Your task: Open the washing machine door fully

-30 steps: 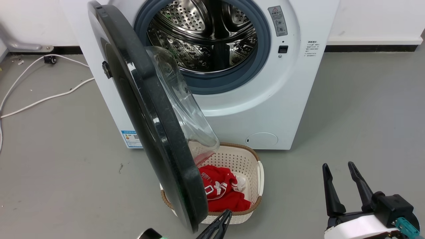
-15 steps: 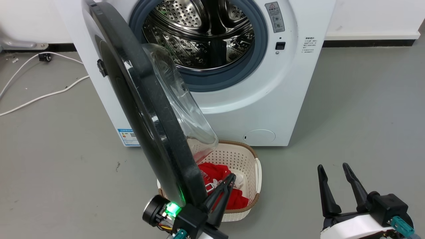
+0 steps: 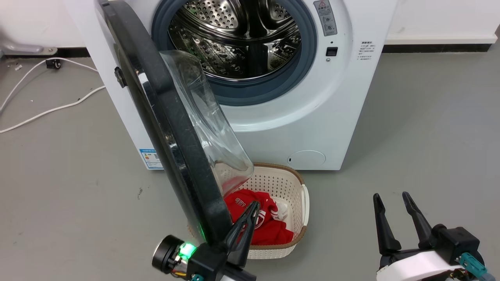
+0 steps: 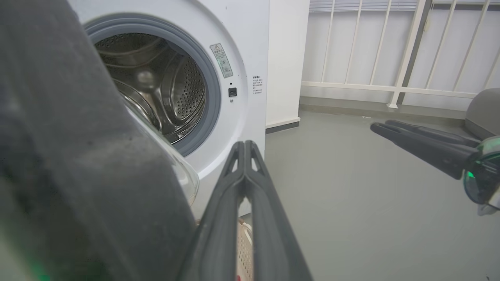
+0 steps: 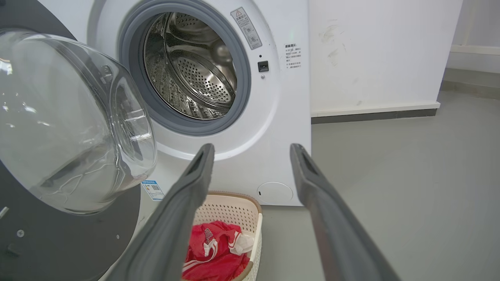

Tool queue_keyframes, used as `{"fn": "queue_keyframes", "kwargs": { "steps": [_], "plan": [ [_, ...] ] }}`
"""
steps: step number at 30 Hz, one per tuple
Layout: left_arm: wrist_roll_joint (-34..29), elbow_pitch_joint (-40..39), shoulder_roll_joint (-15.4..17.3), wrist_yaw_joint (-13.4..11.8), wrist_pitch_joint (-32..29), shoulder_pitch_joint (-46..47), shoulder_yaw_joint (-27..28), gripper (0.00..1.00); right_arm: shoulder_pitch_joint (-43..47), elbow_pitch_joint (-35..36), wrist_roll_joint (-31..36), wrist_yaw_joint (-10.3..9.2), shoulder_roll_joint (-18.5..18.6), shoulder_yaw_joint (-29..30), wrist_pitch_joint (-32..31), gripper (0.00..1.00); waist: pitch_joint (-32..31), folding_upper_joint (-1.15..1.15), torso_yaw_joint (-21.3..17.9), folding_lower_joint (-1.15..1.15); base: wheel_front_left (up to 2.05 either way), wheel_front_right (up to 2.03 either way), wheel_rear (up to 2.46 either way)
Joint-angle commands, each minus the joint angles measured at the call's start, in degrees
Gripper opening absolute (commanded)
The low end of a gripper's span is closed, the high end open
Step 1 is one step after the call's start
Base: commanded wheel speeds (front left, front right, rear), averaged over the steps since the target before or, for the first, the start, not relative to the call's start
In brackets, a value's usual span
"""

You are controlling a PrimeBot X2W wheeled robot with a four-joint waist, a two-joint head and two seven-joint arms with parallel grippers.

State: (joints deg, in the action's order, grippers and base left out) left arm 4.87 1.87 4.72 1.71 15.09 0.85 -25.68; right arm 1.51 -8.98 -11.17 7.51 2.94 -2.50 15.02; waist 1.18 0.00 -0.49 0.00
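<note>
The white washing machine (image 3: 312, 117) stands ahead with its steel drum (image 3: 234, 39) exposed. The washing machine door (image 3: 175, 128), a glossy black disc with a clear glass bowl (image 3: 203, 128), is swung out, its edge turned toward me. My left gripper (image 3: 253, 207) is shut and empty, its fingers lying along the inner side of the door's lower rim. In the left wrist view the door (image 4: 78, 156) is a dark mass just left of the shut left gripper (image 4: 244, 145). My right gripper (image 3: 394, 201) hangs open and empty at the lower right, apart from the door (image 5: 70, 125).
A cream basket (image 3: 302, 203) holding a red garment (image 3: 269, 230) sits on the floor right in front of the machine, under the door's bowl. White cables (image 3: 47, 111) trail over the grey floor at the left. Open floor lies to the right.
My left gripper came up from the bottom edge beside the door's lower rim and shifted left. The door's lower rim moved a little left with it. The right gripper stayed put.
</note>
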Motion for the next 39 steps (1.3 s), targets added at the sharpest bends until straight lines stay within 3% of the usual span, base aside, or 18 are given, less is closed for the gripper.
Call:
{"fn": "queue_keyframes", "kwargs": {
  "steps": [1, 18, 24, 32, 39],
  "plan": [
    [0.03, -0.42, 0.72, -0.74, 0.09, -1.45, 0.72, 0.00, -0.53, -0.06, -0.27, -0.04, -0.13, -0.07, 0.11, 1.00, -0.05, 0.00, 0.25, 0.00, 0.00, 0.00, 0.00],
    [1.51, -7.45, 2.82, -5.29, 0.06, -11.60, 3.43, 0.00, 0.96, -0.17, -0.45, -0.03, -0.13, 1.00, 0.13, 1.00, -0.20, 0.00, 7.29, 0.00, 0.00, 0.00, 0.00],
    [2.49, -8.73, 4.29, -6.89, -0.04, -13.15, 5.78, 0.00, 0.84, 0.51, -0.11, -0.04, -0.12, 1.54, -0.25, 1.00, 0.19, 0.00, 13.22, 0.00, 0.00, 0.00, 0.00],
    [4.36, -7.10, 6.16, -8.61, 0.02, -11.65, 10.99, 0.00, 0.28, 0.41, -0.51, -0.03, -0.12, 0.73, -0.20, 1.00, 0.43, 0.00, 14.02, 0.00, 0.00, 0.00, 0.00],
    [8.47, -3.91, 9.06, -9.44, 0.09, -8.38, 20.05, 0.00, -0.54, 0.77, 0.01, -0.04, -0.12, 0.91, -0.66, 1.00, 2.12, 0.00, 12.89, 0.00, 0.00, 0.00, 0.00]
  ]
}}
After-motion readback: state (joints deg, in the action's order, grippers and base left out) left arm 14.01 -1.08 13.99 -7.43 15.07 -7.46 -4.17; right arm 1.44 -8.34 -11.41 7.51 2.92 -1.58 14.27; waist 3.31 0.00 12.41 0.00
